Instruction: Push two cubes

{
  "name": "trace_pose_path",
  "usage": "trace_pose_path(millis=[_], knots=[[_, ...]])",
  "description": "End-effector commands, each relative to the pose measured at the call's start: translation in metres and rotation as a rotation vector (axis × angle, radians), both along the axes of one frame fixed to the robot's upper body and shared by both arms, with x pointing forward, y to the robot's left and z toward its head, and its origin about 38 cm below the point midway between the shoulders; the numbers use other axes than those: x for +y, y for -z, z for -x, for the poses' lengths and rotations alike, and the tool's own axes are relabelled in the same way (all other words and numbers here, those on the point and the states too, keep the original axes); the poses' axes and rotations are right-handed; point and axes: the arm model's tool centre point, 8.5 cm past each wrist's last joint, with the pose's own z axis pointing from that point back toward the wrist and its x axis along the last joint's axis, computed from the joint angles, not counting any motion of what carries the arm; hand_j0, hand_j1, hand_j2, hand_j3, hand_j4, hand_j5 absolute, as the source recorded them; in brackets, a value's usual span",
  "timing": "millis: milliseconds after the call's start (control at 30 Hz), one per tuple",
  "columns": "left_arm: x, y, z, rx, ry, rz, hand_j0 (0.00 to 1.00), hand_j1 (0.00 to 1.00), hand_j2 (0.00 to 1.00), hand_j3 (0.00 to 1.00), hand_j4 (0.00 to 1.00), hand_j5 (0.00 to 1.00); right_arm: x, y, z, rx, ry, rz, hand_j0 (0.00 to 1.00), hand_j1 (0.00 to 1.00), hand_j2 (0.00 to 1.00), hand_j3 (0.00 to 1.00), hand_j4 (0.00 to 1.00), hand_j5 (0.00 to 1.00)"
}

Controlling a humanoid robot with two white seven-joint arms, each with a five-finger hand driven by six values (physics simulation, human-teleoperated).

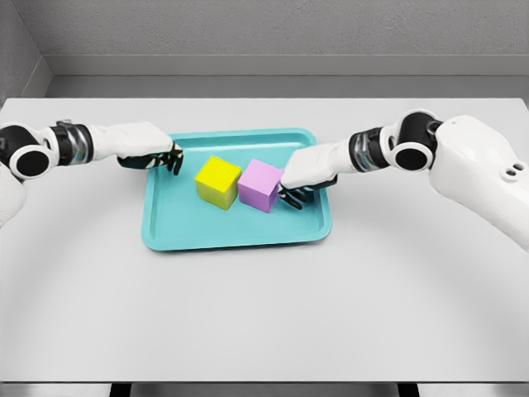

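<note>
A yellow cube [217, 182] and a pink cube [261, 184] stand side by side, touching or nearly so, in the middle of a teal tray [240, 230]. My right hand [293, 195] reaches in from the right, its dark curled fingers against the pink cube's right face. My left hand [168, 159] hovers over the tray's left rim with fingers curled, a short gap away from the yellow cube. Neither hand grasps anything.
The tray lies on a white table [264, 314] whose front edge runs near the picture's bottom. A grey wall stands behind the table's far edge.
</note>
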Motion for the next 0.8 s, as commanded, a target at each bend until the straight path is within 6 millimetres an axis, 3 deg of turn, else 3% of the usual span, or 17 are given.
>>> trace_pose_path(millis=[0,100,267,567,767], knots=[[-0.007,0.004,0.001,0.009,0.014,0.004,0.4,0.4,0.4,0.4,0.4,0.4,-0.016,-0.002,-0.003,-0.005,0.032,0.007,0.27,0.27,0.27,0.27,0.27,0.27],[-0.033,0.011,0.007,0.017,0.077,-0.002,0.4,0.4,0.4,0.4,0.4,0.4,-0.02,-0.016,-0.01,-0.027,0.055,-0.019,0.27,0.27,0.27,0.27,0.27,0.27],[-0.034,0.012,0.008,0.019,0.08,-0.001,0.4,0.4,0.4,0.4,0.4,0.4,-0.034,-0.034,-0.029,-0.052,0.131,-0.058,0.27,0.27,0.27,0.27,0.27,0.27],[-0.045,0.018,0.01,0.032,0.103,-0.001,0.4,0.4,0.4,0.4,0.4,0.4,-0.003,-0.03,-0.034,-0.033,0.11,-0.079,0.27,0.27,0.27,0.27,0.27,0.27],[-0.037,0.017,0.009,0.032,0.087,-0.006,0.4,0.4,0.4,0.4,0.4,0.4,-0.002,-0.026,-0.039,-0.032,0.126,-0.066,0.27,0.27,0.27,0.27,0.27,0.27]])
